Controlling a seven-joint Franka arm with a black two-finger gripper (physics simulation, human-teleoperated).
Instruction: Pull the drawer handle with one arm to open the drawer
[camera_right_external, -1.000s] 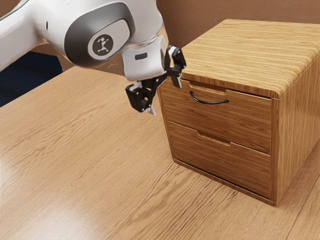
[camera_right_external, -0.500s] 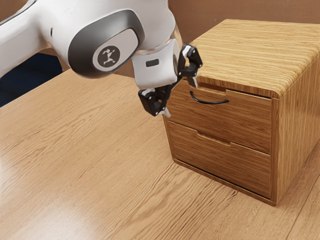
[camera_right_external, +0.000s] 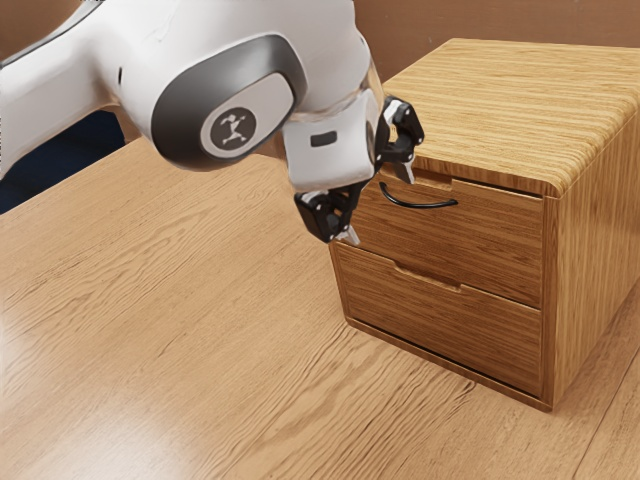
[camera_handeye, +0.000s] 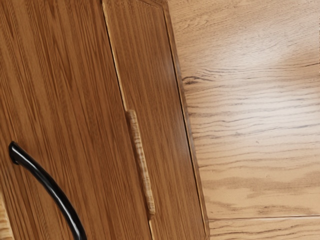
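A wooden cabinet (camera_right_external: 500, 110) with two drawers stands on the floor at the exterior view's right. The upper drawer (camera_right_external: 470, 235) looks shut and carries a curved black handle (camera_right_external: 416, 203); the handle (camera_handeye: 47, 187) also shows in the wrist view. My gripper (camera_right_external: 372, 185) is open, its fingers spread one above the other, just to the left of the handle's near end, at the cabinet's front corner. Nothing is between the fingers.
The lower drawer (camera_right_external: 445, 315) has a wooden grip (camera_handeye: 141, 162) and is shut. Wooden flooring (camera_right_external: 180, 330) spreads in front of the cabinet. A dark blue shape (camera_right_external: 50, 150) lies behind my arm at the exterior view's left.
My hand has moved toward the exterior view's right, from beside the cabinet's corner to the near end of the upper handle. The fingers stayed open and the drawers have not moved.
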